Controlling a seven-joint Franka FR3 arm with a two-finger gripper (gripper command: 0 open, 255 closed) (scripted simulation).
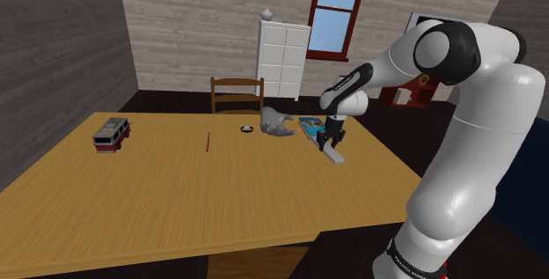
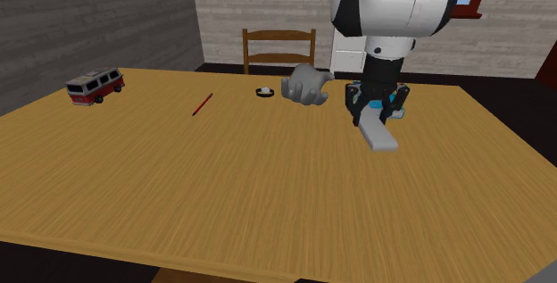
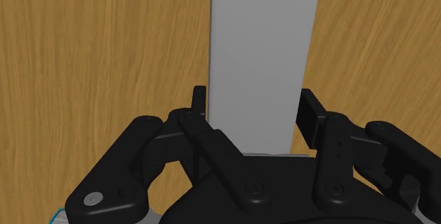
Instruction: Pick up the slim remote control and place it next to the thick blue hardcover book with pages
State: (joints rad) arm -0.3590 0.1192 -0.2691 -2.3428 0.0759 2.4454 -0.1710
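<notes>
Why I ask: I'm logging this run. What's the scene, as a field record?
gripper: open around remote, near book
remote: grey, slim, tilted
remote off table: cannot tell
book: blue, flat on table
table: wooden
also on table: red bus, red pen, grey lump, small dark ring

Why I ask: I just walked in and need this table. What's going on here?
The arm is working with a remote. Its gripper is open around one end of the grey remote, which slants down from the fingers towards the table. It is close to the blue book, with a grey crumpled thing just beyond. The remote is not held. A toy bus and a red pen lie apart from all this.
</notes>
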